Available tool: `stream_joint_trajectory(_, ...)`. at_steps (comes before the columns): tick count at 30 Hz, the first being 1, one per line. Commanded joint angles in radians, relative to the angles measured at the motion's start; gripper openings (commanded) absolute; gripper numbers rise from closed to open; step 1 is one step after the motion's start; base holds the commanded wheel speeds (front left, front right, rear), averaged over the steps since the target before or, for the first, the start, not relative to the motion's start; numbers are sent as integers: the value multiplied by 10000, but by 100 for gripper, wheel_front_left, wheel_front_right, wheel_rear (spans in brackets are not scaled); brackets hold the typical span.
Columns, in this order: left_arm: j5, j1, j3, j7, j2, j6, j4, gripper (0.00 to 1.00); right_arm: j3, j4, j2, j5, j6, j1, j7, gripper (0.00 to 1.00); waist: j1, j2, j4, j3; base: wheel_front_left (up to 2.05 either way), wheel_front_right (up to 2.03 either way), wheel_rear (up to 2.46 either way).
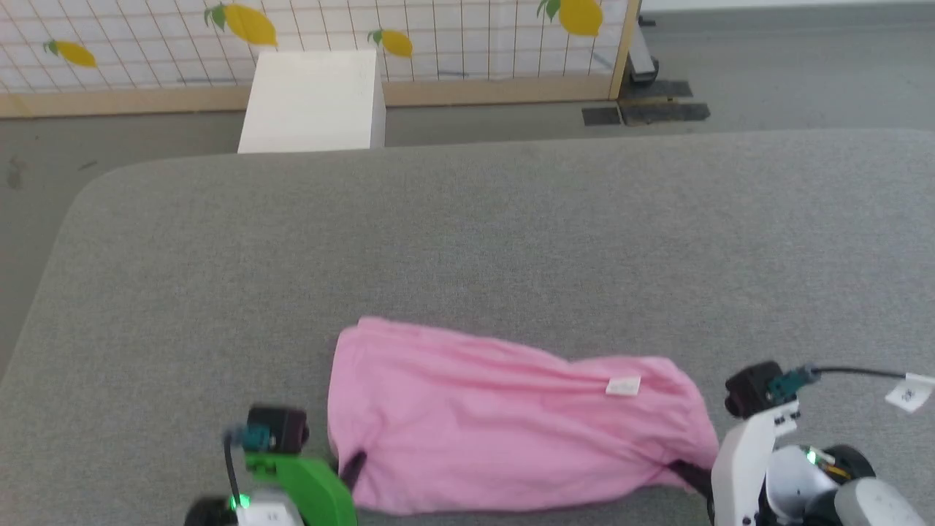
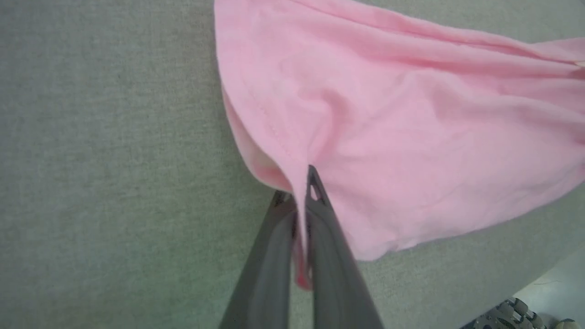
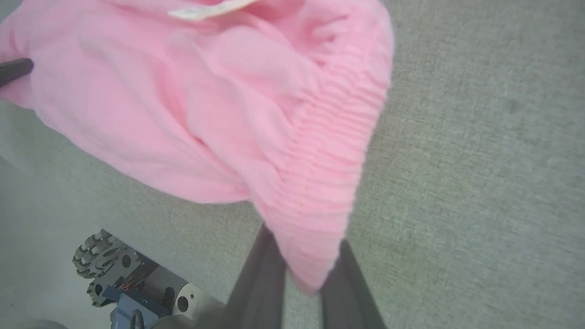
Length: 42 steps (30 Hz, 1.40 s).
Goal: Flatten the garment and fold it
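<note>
Presently inspected: light pink, thin, wrinkled cloth garment (image 1: pixel 504 416), lying as a fairly flat, creased oblong on grey, felt-like padded surface (image 1: pixel 467 234), close along its near edge, between the middle and the near right corner. Small white sewn-in label (image 1: pixel 623 386) uppermost, toward the right end of the cloth. Left gripper (image 2: pixel 296 183) with dark fingers pressed together, pinching a hemmed fold at the garment's left end, a narrow tongue of cloth caught between the fingers. Right gripper (image 3: pixel 305 237) closed around the ribbed, gathered band (image 3: pixel 329 151) at the right end, thick cloth filling the gap between its fingers; judged a grip rather than a mere touch. Both ends thus in hand. Flattening judged well along: layers doubled over, long creases running end to end, outline fairly neat. Folding not started. Remaining, by judgement: drawing the two held ends apart, laying them down, smoothing, then folding. Risk noted: thin hem slipping from the left pinch under tension.
</note>
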State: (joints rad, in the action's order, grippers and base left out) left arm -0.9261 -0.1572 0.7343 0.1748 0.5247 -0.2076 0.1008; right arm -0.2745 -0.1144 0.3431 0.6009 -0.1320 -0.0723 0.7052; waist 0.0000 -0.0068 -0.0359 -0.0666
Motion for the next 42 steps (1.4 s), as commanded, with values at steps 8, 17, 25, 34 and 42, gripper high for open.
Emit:
stream_joint_trajectory(8,-585,919,-135,-394,-434,-341,-3,100,281,-380,-339,-68,13,619,-769,100,0,68,-9,53,0,0,0)
stream_joint_trajectory(17,363,921,-1170,-2870,-206,-981,-487,100,591,640,-684,-1034,13,1434,-3259,100,0,68,-183,321,0,0,0)
stream_joint_trajectory(25,1533,907,-2112,-4266,81,-1346,-1201,100,1512,1668,-632,-1185,13,1520,-2500,100,0,68,-75,481,0,0,0)
stream_joint_trajectory(34,3451,1273,-3606,-4362,-214,-931,-2416,100,2205,1711,-37,-674,13,1123,81,100,0,68,708,171,0,0,0)
stream_joint_trajectory(42,4175,1519,-3772,-4364,-491,-397,-2605,100,1897,1027,71,-381,13,370,1260,100,0,68,1248,-283,0,0,0)
